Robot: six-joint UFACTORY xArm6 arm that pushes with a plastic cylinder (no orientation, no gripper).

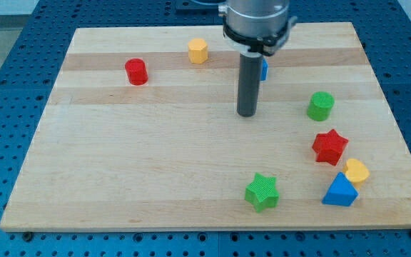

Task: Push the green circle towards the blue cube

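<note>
My tip [246,113] rests on bare board [155,164], touching no block. The green circle [320,106] sits apart to the view's right; the blue cube [264,68] peeks out behind the rod

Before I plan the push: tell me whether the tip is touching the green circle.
Apart. The camera view shows bare board between my tip and the green circle, which sits off to the tip's right in the view.

Green circle [320,106] right of tip [246,113]; blue cube [264,68] behind.
</note>
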